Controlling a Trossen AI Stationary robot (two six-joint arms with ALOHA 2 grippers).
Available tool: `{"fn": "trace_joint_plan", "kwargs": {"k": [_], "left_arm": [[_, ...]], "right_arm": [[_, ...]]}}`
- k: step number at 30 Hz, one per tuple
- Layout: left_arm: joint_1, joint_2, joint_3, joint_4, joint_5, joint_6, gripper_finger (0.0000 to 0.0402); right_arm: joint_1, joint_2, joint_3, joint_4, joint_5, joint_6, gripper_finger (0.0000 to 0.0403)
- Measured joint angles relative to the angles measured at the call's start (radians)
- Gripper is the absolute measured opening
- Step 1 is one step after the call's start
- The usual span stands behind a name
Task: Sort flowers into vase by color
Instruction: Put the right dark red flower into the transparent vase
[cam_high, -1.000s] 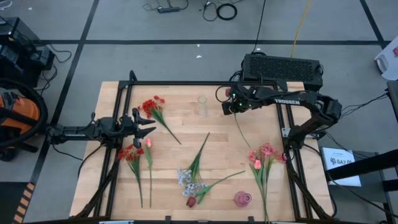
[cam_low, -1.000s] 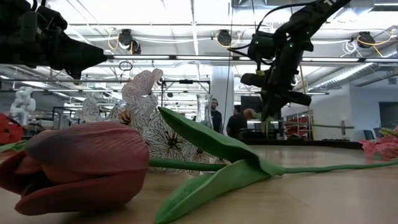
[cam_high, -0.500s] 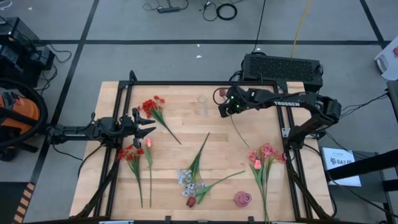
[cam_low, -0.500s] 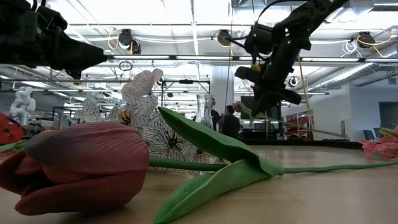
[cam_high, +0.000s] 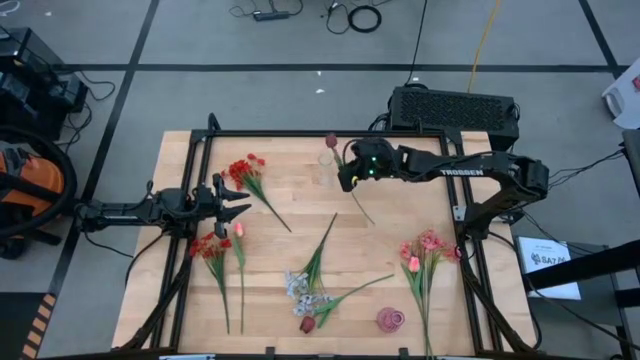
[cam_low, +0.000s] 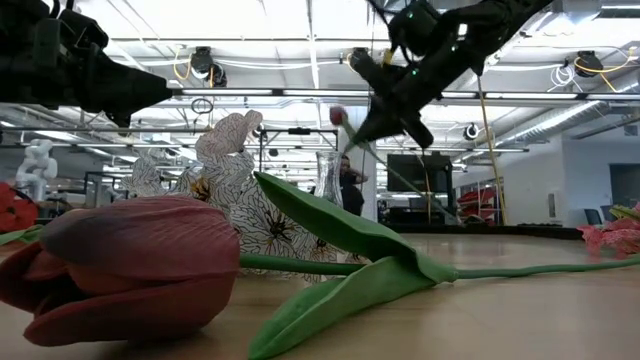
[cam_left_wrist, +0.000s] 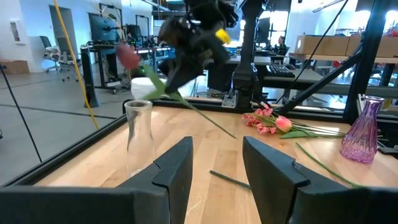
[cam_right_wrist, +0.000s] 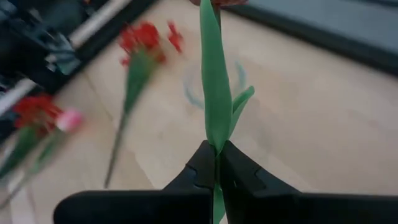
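My right gripper (cam_high: 343, 172) is shut on a maroon tulip bud flower (cam_high: 331, 141) and hovers just right of the clear glass vase (cam_high: 325, 162). The bud (cam_low: 338, 115) stands higher than the vase (cam_low: 328, 180), and the green stem trails down toward the table's right (cam_high: 366, 213). In the right wrist view the vase's rim (cam_right_wrist: 190, 94) lies below the leaf. My left gripper (cam_high: 245, 200) waits open near the table's left edge, between two red clusters (cam_high: 244, 169). My right gripper pinches the tulip's green stem and leaf (cam_right_wrist: 216, 140) between its two fingers, some way below the bud. The fingers (cam_right_wrist: 202, 165) lie across the stem. The flower is lifted clear of the table and tilted, bud up toward the vase and stem end hanging low.
Red and pink sprigs (cam_high: 215, 247) lie left of centre. White-grey sprays (cam_high: 300, 286) and another maroon bud (cam_high: 308, 323) lie near the front edge. A purple vase (cam_high: 390, 320) stands front right, pink blossoms (cam_high: 424, 246) beside it. Black frame rails run along both sides.
My right gripper has moved toward the table's left, up to the clear vase, and has risen. It has tipped, so the tulip went from nearly level to slanting, with the bud swung left above the vase. The gripper stayed shut on the stem.
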Motion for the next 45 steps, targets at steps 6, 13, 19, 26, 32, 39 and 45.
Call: {"fn": "trace_joint_plan", "kwargs": {"k": [6, 13, 19, 26, 32, 39, 45], "left_arm": [[0.0, 0.0, 0.0, 0.0, 0.0, 0.0, 0.0148], [0.0, 0.0, 0.0, 0.0, 0.0, 0.0, 0.0148], [0.0, 0.0, 0.0, 0.0, 0.0, 0.0, 0.0148], [0.0, 0.0, 0.0, 0.0, 0.0, 0.0, 0.0148], [0.0, 0.0, 0.0, 0.0, 0.0, 0.0, 0.0148], [0.0, 0.0, 0.0, 0.0, 0.0, 0.0, 0.0148], [0.0, 0.0, 0.0, 0.0, 0.0, 0.0, 0.0148]], "right_arm": [[-0.002, -0.102, 0.001, 0.008, 0.052, -0.068, 0.0002], [-0.013, -0.18, 0.001, 0.22, 0.101, -0.281, 0.0002], [-0.063, -0.11, 0.001, 0.647, -0.005, -0.367, 0.0002], [-0.081, -0.026, 0.0, 0.85, -0.115, -0.36, 0.0002], [-0.081, 0.033, 0.0, 0.875, -0.113, -0.359, 0.0002], [-0.081, 0.075, 0.0, 0.838, -0.112, -0.41, 0.0002], [-0.086, 0.145, 0.0, 0.856, -0.162, -0.414, 0.0002]]}}
